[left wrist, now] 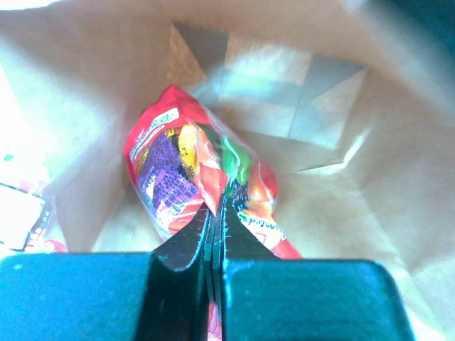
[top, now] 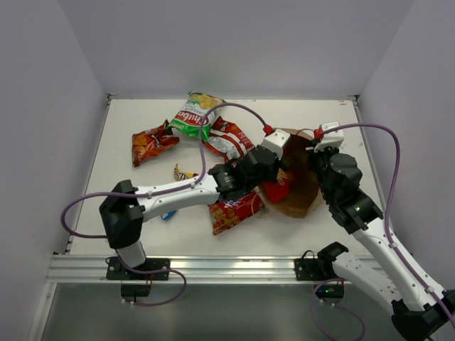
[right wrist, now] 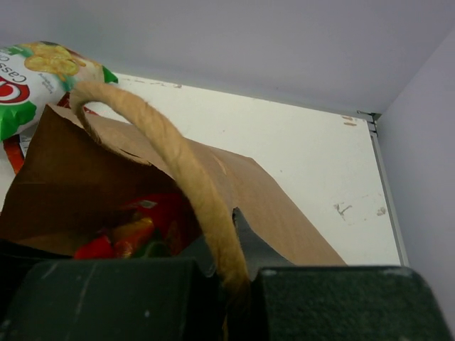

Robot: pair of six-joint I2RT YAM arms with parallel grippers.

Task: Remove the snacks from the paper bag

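Note:
The brown paper bag (top: 304,186) lies on its side at centre right with its mouth toward the left arm. My left gripper (left wrist: 217,202) is inside the bag (left wrist: 341,163), shut on the edge of a red snack packet (left wrist: 186,167). From above, that packet (top: 276,190) shows at the bag mouth under my left gripper (top: 274,176). My right gripper (right wrist: 238,266) is shut on the bag's twisted paper handle (right wrist: 178,156) and holds the upper wall (right wrist: 284,213) up; from above it (top: 320,149) sits at the bag's far rim.
Snacks lie outside the bag on the table: a green-white chip bag (top: 193,114), a red bag (top: 227,136), an orange-red bag (top: 151,144), a yellow candy pack (top: 185,172), a red bag (top: 234,209) and a blue bar (top: 169,214) under the left arm. Walls enclose three sides.

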